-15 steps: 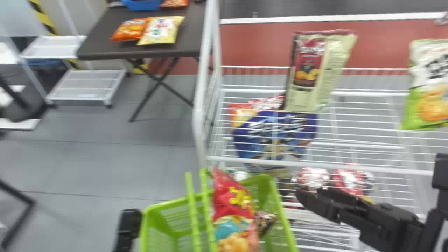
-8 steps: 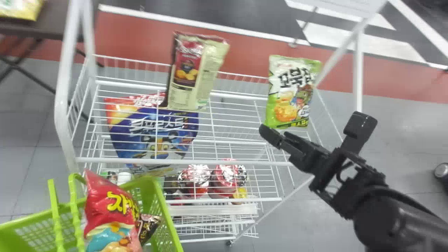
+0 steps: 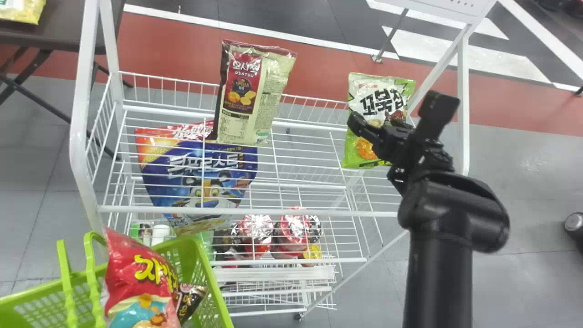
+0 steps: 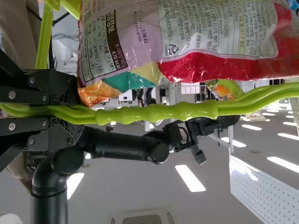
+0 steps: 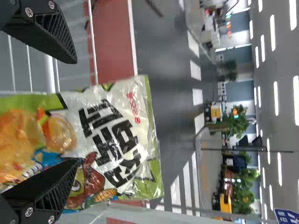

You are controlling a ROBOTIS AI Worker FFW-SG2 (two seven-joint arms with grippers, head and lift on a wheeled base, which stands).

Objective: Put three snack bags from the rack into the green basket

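Observation:
In the head view my right gripper [image 3: 396, 111] is over the green-and-white snack bag [image 3: 359, 101], which stands on the rack's right. In the right wrist view the open right gripper [image 5: 73, 111] has its fingers at either side of that bag's lower part [image 5: 110, 135]. A beige-and-maroon bag [image 3: 255, 91] stands left of it, above a blue bag [image 3: 205, 182]. The green basket [image 3: 214, 284] holds a red bag [image 3: 139, 273] and a small dark bag [image 3: 193, 300]. My left gripper [image 4: 70, 112] is shut on the basket's handle [image 4: 159, 112].
The white wire rack [image 3: 291, 212] has an upright post at each side. Several cups [image 3: 294, 228] sit on its lower shelf. A dark table [image 3: 59, 34] stands at the far left.
The head view has swung right, so rack and basket appear farther left. My right gripper has moved forward, from in front of the rack to the green-and-white bag.

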